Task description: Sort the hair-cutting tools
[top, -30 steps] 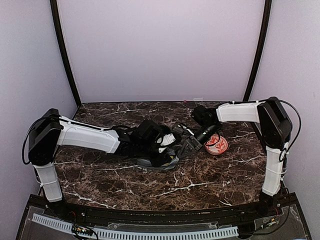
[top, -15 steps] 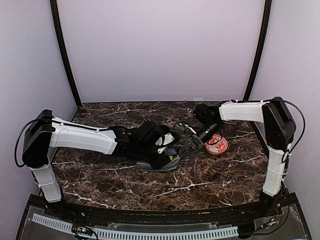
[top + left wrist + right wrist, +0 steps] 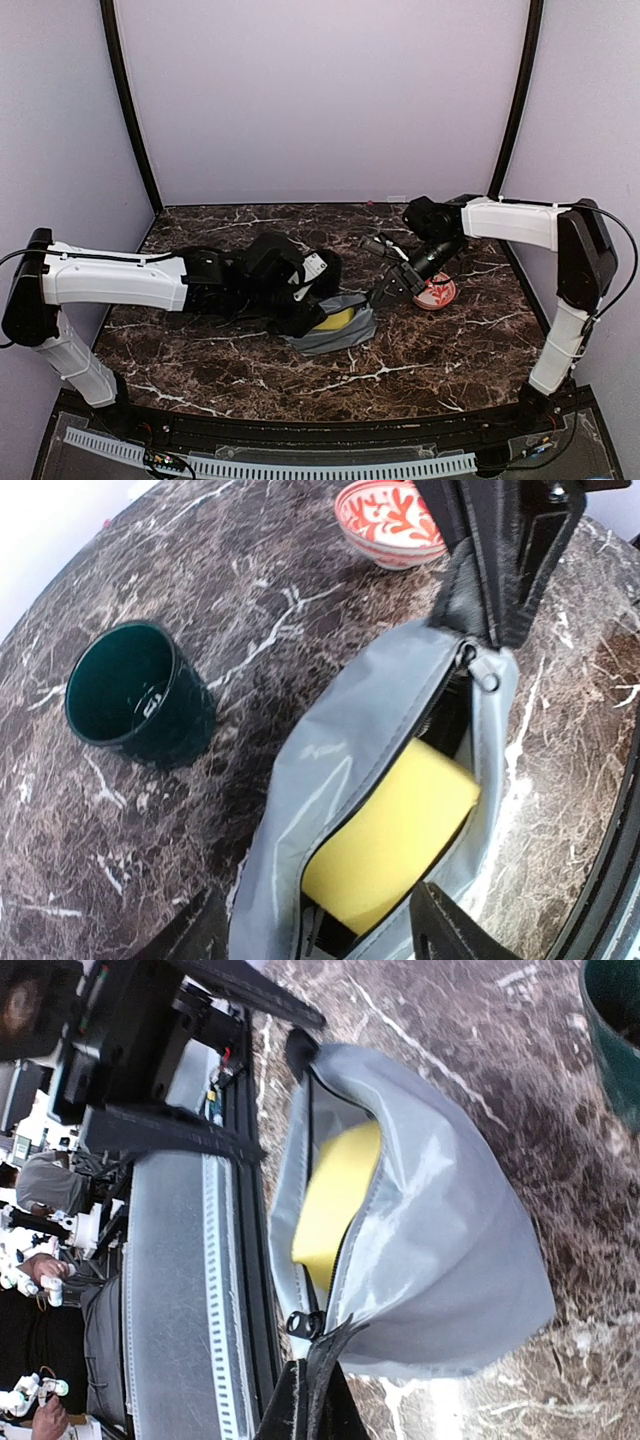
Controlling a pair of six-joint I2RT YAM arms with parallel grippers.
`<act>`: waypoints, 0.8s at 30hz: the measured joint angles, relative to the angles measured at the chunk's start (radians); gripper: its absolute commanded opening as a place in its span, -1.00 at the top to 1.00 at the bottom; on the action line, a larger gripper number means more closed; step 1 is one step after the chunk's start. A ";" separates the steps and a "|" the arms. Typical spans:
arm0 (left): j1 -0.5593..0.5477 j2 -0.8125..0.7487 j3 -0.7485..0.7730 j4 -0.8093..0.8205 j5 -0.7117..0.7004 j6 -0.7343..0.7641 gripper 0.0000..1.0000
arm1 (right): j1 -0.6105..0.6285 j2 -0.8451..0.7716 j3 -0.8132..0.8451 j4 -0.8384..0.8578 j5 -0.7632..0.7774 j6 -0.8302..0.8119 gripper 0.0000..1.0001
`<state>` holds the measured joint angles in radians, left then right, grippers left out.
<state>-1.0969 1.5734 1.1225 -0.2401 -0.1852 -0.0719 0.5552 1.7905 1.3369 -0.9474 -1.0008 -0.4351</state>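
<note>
No hair-cutting tools show in any view. A grey zip pouch [image 3: 345,335] lies on the marble table, its zip open over a yellow block [image 3: 395,830] inside. My right gripper [image 3: 318,1390] is shut on the black tab at the pouch's end, beside the zip pull [image 3: 303,1324]; in the top view this gripper [image 3: 390,293] holds the pouch's right end. My left gripper [image 3: 320,935] hangs over the pouch's other end with its jaws wide apart and nothing gripped. In the top view it [image 3: 305,300] sits at the pouch's left side.
A dark green cup [image 3: 130,695] stands left of the pouch in the left wrist view. A red-and-white patterned bowl [image 3: 435,291] sits just right of my right gripper. The table's front rail [image 3: 215,1290] runs left of the pouch in the right wrist view.
My left arm has drawn back to the left and its jaws have widened, uncovering the pouch. My right gripper has shifted right with the pouch's end, stretching the opening.
</note>
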 measured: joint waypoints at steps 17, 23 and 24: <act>0.164 -0.255 -0.303 -0.033 0.123 -0.378 -0.19 | -0.004 0.019 -0.053 -0.011 0.082 -0.032 1.00; 0.206 -0.256 -0.343 0.051 0.259 -0.431 0.16 | -0.005 0.037 -0.053 -0.010 0.082 -0.032 1.00; 0.210 -0.249 -0.344 0.061 0.280 -0.434 0.27 | -0.005 0.038 -0.053 -0.010 0.082 -0.032 1.00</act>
<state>-0.8871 1.3239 0.7788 -0.1795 0.0944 -0.5060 0.5503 1.8282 1.2835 -0.9577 -0.9184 -0.4671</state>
